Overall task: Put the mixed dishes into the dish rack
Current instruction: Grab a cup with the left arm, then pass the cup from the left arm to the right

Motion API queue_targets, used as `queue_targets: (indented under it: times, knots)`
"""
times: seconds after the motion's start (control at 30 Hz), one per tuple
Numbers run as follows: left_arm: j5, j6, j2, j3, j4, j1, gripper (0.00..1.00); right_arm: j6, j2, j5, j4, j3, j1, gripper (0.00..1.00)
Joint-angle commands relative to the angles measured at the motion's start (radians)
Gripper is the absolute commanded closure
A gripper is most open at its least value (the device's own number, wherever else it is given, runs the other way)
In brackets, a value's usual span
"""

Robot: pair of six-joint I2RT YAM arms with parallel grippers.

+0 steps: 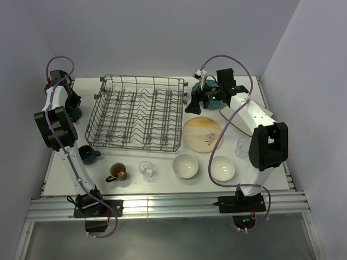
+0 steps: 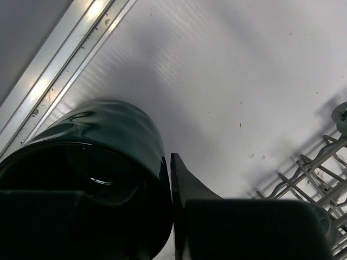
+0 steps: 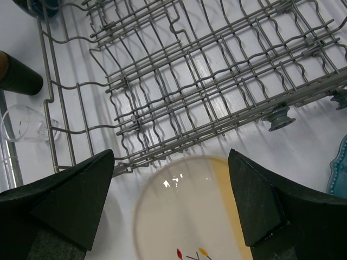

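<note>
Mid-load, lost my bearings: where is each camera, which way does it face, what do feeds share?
Top external: above and behind the robot, looking down at the dish rack; left arm and right arm show.
Left wrist: on the left gripper, looking down at the dark mug beside the rack; its fingers straddle the mug's wall.
Right wrist: on the right gripper, facing left over the yellow-cream plate into the rack; open fingers show.
Shared: the rack, all three; the plate, top and right wrist.

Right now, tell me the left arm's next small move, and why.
Probably close the left jaws firmly on the dark teal mug before lifting. One finger lies against its outer wall; the other is lost in the dark mouth, so a firm pinch is unconfirmed. The dish rack stands just beside.
</note>
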Motion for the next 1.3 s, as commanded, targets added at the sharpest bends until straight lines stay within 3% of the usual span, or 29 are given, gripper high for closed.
queue_targets:
  times: [0.0,0.07,0.33,0.7,0.8,0.87,0.97,1.0,1.03,1.07,1.17,1.2,1.23,1.27]
  knots:
    - [-0.034,0.012,-0.047,0.036,0.019,-0.002,0.94,0.006,-0.015,-0.021,0.023,0.0,-0.008,0.07]
    - [-0.045,0.015,-0.064,0.04,0.024,-0.002,1.0,0.006,-0.017,-0.02,0.023,-0.001,-0.007,0.07]
    - [-0.035,0.01,-0.209,0.054,0.058,-0.031,1.0,0.009,-0.011,-0.027,0.017,0.016,-0.007,0.07]
    - [-0.134,0.044,-0.387,0.136,0.087,-0.129,1.0,0.017,0.008,-0.064,0.002,0.068,-0.004,0.08]
    - [-0.04,-0.01,-0.447,0.111,0.143,-0.148,1.0,0.053,0.008,-0.093,0.02,0.089,-0.004,0.08]
    - [0.123,-0.059,-0.469,0.064,0.227,-0.163,1.0,0.107,0.008,-0.127,0.092,0.098,-0.004,0.08]
    - [0.378,-0.203,-0.486,-0.016,0.341,-0.2,1.0,0.314,0.016,-0.167,0.236,0.108,-0.004,0.09]
    - [0.432,-0.293,-0.48,-0.033,0.432,-0.21,1.0,0.489,0.02,-0.17,0.384,0.095,-0.004,0.1]
    - [0.481,-0.338,-0.472,-0.045,0.474,-0.238,1.0,0.588,0.026,-0.17,0.458,0.092,-0.002,0.1]
    - [0.557,-0.381,-0.464,-0.067,0.516,-0.25,1.0,0.679,0.032,-0.174,0.636,0.086,-0.002,0.11]
    - [0.657,-0.622,-0.435,-0.122,0.779,-0.309,1.0,1.14,0.075,-0.074,0.892,0.078,0.004,0.12]
    - [0.679,-0.671,-0.428,-0.131,0.78,-0.322,1.0,1.199,0.084,-0.073,0.928,0.088,0.008,0.12]
    - [0.696,-0.724,-0.42,-0.145,0.886,-0.347,1.0,1.247,0.095,-0.035,0.948,0.095,0.015,0.12]
    - [0.712,-0.773,-0.411,-0.168,0.939,-0.37,1.0,1.297,0.106,-0.011,0.95,0.12,0.027,0.0]
